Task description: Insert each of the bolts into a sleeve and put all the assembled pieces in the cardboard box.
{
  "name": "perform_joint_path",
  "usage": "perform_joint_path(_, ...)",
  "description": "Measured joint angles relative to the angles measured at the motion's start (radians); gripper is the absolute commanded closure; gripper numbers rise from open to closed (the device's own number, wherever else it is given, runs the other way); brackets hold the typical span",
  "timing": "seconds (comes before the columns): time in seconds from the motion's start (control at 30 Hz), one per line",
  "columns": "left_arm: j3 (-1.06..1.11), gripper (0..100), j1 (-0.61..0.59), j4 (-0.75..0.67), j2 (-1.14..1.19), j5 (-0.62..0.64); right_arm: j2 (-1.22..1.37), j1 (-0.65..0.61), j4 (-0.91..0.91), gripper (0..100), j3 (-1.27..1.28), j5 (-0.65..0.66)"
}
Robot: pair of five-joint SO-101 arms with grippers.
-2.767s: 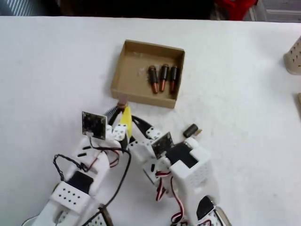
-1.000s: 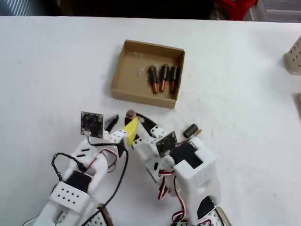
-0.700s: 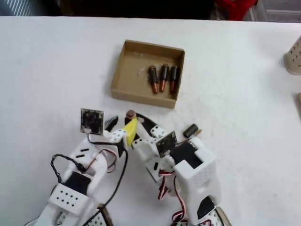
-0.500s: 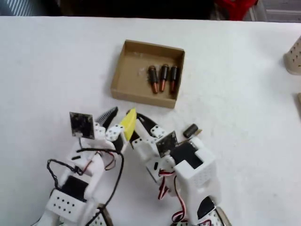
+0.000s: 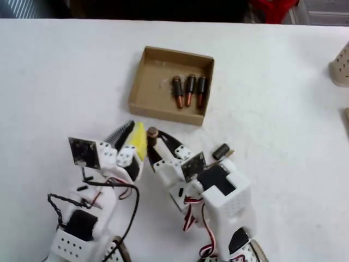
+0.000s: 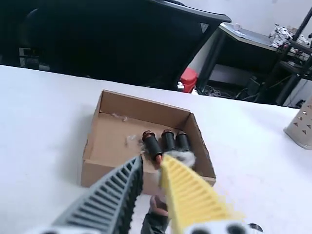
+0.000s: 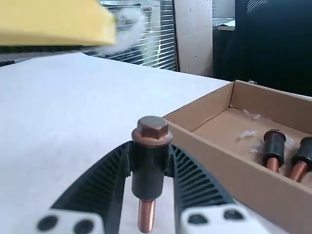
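White tabletop (image 5: 283,109) runs under both my arms. Beyond its far edge stand a black office chair (image 6: 122,39) and a red object (image 6: 187,78), and window blinds (image 7: 146,29) hang off to the left. A pale perforated container (image 5: 341,68) stands at the table's far right.

The cardboard box (image 5: 152,82) lies open at the middle of the table, far of both my grippers. Three assembled pieces (image 5: 189,90) lie side by side on its floor toward the right wall, each a dark sleeve with a copper bolt end showing.

My right gripper (image 7: 148,156) is clenched on a fourth assembled piece (image 7: 147,165). It is held upright, with the hex head on top, the black sleeve between the ribbed fingers and the copper thread sticking out below. From above, that piece (image 5: 152,132) sits just near of the box's near wall, apart from it.

My left gripper (image 6: 151,163) is released and holds nothing, its grey and yellow fingers parted. It hangs just left of the held piece.

A loose sleeve (image 5: 221,151) lies on its side on the table, right of my right arm.

The circuit board (image 5: 84,152) on my left wrist bears marks too small to read.
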Motion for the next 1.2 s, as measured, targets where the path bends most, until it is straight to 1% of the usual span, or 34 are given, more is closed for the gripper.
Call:
perform_joint_path(0.1,0.000,98,-0.052,0.000,0.000,0.002,0.000,0.000,0.000,98.2,0.000,0.000)
perform_joint_path(0.27,0.000,98,-0.155,0.000,0.000,0.002,0.000,0.005,0.000,98.2,0.000,0.000)
perform_joint_path(0.33,0.000,98,-0.198,0.025,0.000,0.002,0.000,0.005,0.000,98.2,0.000,0.000)
perform_joint_path(0.47,0.000,98,-0.278,0.124,0.000,0.002,0.000,0.006,0.000,98.2,0.000,0.000)
perform_joint_path(0.77,0.000,98,-0.382,0.393,0.000,0.002,0.000,0.006,0.000,98.2,0.006,0.000)
perform_joint_path(0.8,0.000,98,-0.396,0.416,0.000,-0.005,-0.002,0.006,0.000,98.2,0.018,0.000)
perform_joint_path(1.0,0.000,98,-0.477,0.488,0.000,-0.175,-0.021,0.006,0.000,98.2,0.044,0.000)
perform_joint_path(1.2,0.000,98,-0.482,0.534,0.000,-0.203,-0.110,0.006,0.008,98.2,0.110,0.000)
